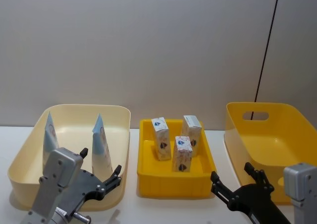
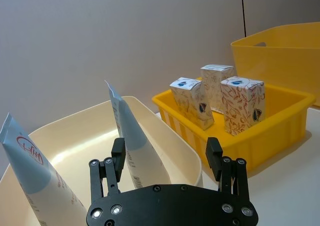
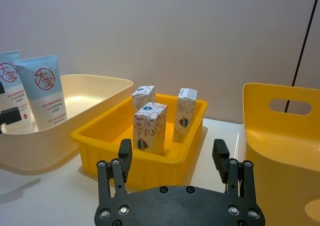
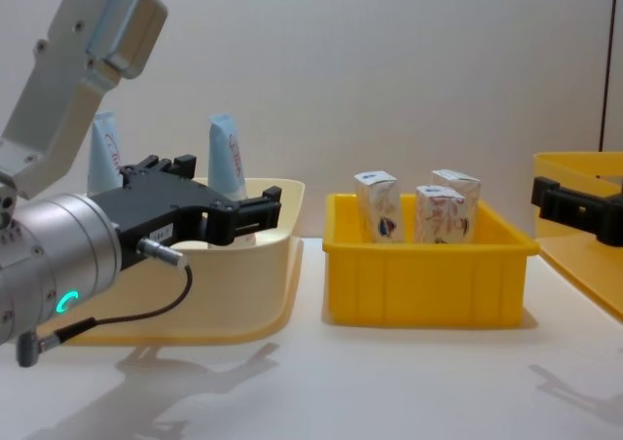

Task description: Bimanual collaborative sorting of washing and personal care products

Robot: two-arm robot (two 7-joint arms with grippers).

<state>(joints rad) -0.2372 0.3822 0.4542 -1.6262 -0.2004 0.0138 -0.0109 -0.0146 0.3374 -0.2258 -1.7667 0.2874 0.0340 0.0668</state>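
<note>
You had left gripper [image 1: 101, 160] wide open, empty, at cream basin's [image 1: 89, 106] near rim w/ 2 tubes [image 1: 100, 140]; right gripper [image 1: 231, 171] same, near-right of cartons [image 1: 161, 137].

I read red 大宝 in a ring on the squeeze tubes [image 3: 44, 93]; print on the cartons [image 3: 149, 128] I can't make out.

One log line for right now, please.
left pincer open, empty, at front of cream basin | right pincer open, empty, by yellow bin | two tubes standing in basin | three cartons in bin
</note>
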